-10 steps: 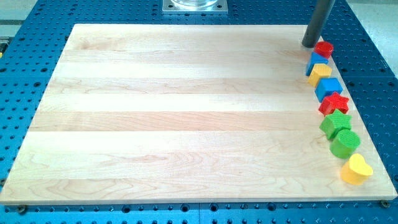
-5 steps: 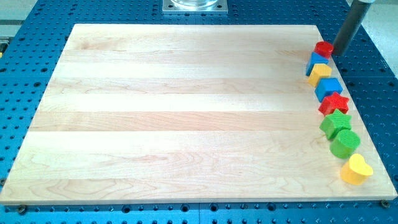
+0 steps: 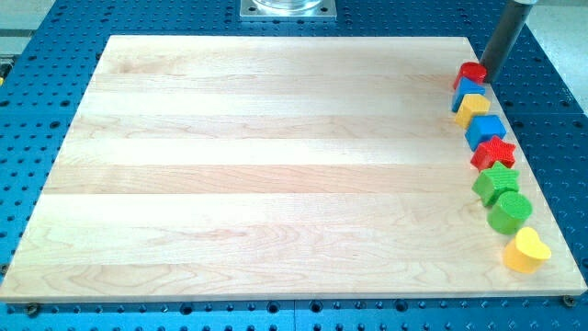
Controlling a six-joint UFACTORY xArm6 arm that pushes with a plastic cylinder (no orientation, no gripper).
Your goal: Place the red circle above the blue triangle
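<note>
A blue perforated base (image 3: 55, 55), metal-looking and dotted with regular holes, is lying under everything. On it a pale wooden board (image 3: 276, 165) is resting, its smooth top showing long grain bands running left to right.

The rod (image 3: 503, 32), a straight dark cylinder with a matte surface, is coming down from the top right; there is no claw on this arm, so nothing is open or closed. My tip (image 3: 484, 78) is sitting at the board's far right edge, touching or just beside the right side of the red circle.

Eight small blocks with ribbed-looking sides are standing in a curved line along the right edge, from far to near:
- red circle (image 3: 472, 74), a short round-topped piece at the far end, with no clear long axis or pointing direction;
- blue triangle (image 3: 468, 89), touching the circle on its near side; which way it is pointing cannot be told;
- yellow block (image 3: 473, 108), angular, exact shape unclear;
- blue cube (image 3: 485, 131);
- red star (image 3: 493, 152);
- green block (image 3: 496, 183), angular;
- green cylinder (image 3: 510, 211);
- yellow heart (image 3: 526, 250), standing slightly apart at the near end.
</note>
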